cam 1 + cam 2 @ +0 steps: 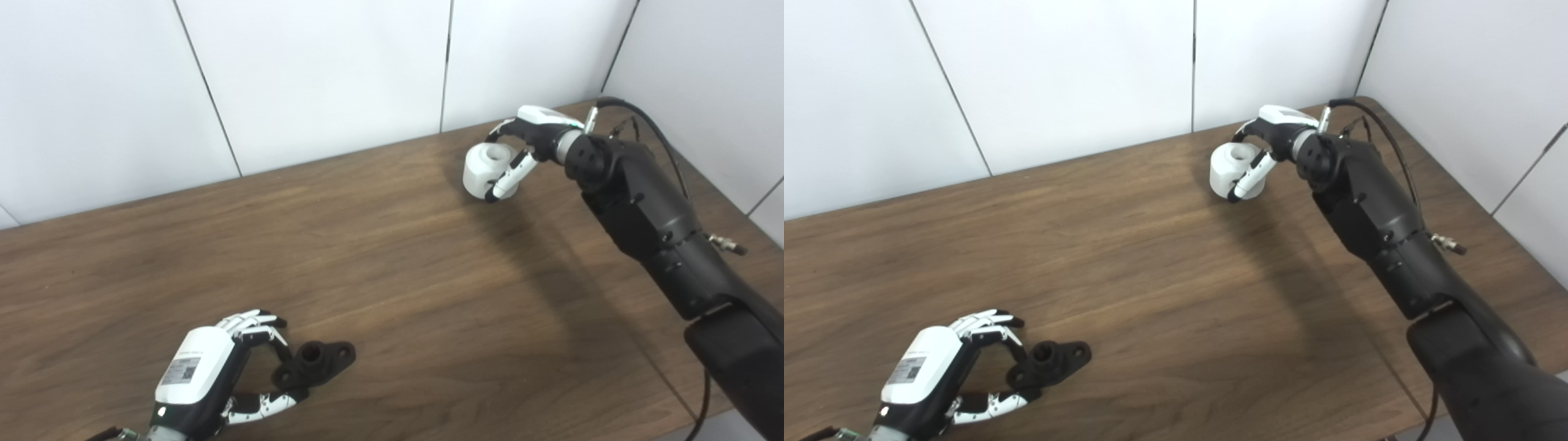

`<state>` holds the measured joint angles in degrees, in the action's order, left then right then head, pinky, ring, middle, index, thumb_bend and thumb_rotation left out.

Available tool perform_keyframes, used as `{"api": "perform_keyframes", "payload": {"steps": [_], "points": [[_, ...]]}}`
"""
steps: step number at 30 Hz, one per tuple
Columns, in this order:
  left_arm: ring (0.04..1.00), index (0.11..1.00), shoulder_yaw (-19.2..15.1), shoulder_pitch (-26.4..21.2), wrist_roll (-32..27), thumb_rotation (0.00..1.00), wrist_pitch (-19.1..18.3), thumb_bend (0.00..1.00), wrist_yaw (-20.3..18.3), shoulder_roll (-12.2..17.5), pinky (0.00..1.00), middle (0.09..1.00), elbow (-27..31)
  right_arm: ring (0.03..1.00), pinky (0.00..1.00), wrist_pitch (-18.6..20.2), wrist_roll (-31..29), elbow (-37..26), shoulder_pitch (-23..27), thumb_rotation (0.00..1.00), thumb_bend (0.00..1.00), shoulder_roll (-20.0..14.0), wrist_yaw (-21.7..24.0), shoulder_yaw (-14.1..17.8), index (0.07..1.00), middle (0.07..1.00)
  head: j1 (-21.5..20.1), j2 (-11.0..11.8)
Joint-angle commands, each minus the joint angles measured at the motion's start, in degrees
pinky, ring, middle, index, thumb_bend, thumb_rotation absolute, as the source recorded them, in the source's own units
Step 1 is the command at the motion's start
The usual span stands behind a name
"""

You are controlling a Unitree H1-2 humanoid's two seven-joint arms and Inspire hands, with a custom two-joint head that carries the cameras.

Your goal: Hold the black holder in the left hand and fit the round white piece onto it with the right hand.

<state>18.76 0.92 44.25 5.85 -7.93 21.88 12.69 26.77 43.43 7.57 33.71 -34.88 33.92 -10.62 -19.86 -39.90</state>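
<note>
At the near left of the table (392, 257), the left hand (236, 367) has its fingers and thumb curled about the near end of the black holder (315, 361), which lies flat on the wood. Far right, well apart from it, the right hand (520, 150) is clamped on the white piece (487, 168), whose round socket faces up.

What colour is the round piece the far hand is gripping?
White, the round white piece has a hole in its top; clearest in the left eye view, in the right hand.
</note>
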Motion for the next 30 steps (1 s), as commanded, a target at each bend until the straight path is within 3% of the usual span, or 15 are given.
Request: {"api": "perform_keyframes", "payload": {"steps": [1, 16, 26, 28, 30], "points": [[0.844, 0.488, 0.07, 1.49, 1.70, 0.05, -1.74, 0.52, -1.80, 0.86, 0.83, 0.773, -2.23, 1.000, 0.88, -0.04, 0.28, -1.20, 2.73, 0.29, 1.00, -1.30, -2.01, 0.57, 0.792, 0.951, -0.09, -0.08], [0.840, 0.488, 0.06, 1.57, 1.25, 0.06, -1.26, 0.52, -1.19, 0.72, 0.82, 0.774, -2.22, 1.000, 0.89, -1.08, -1.49, -1.41, 2.28, 0.24, 0.92, -1.22, -6.19, 0.65, 0.723, 0.916, 0.06, -0.31], [0.838, 0.488, -0.25, 1.68, 0.04, 0.06, -0.51, 0.52, -0.48, -0.01, 0.82, 0.772, -2.31, 0.950, 0.84, -4.24, -3.77, -1.84, 0.57, 0.13, 0.83, -1.37, -11.58, 1.59, 0.585, 0.846, 0.32, -0.43], [0.833, 0.487, -0.27, 1.74, 0.21, 0.05, -0.37, 0.52, -0.26, -0.11, 0.81, 0.769, -2.17, 0.953, 0.84, -4.08, -4.11, -2.02, 0.38, 0.14, 0.59, -1.56, -11.65, 1.48, 0.510, 0.843, 0.40, -0.52], [0.832, 0.488, -0.27, 1.75, 0.35, 0.06, -0.39, 0.52, -0.14, -0.20, 0.80, 0.768, -2.06, 0.956, 0.84, -3.60, -4.30, -2.19, 0.31, 0.14, 0.54, -1.78, -11.15, 1.26, 0.496, 0.841, 0.49, -0.66]]}}
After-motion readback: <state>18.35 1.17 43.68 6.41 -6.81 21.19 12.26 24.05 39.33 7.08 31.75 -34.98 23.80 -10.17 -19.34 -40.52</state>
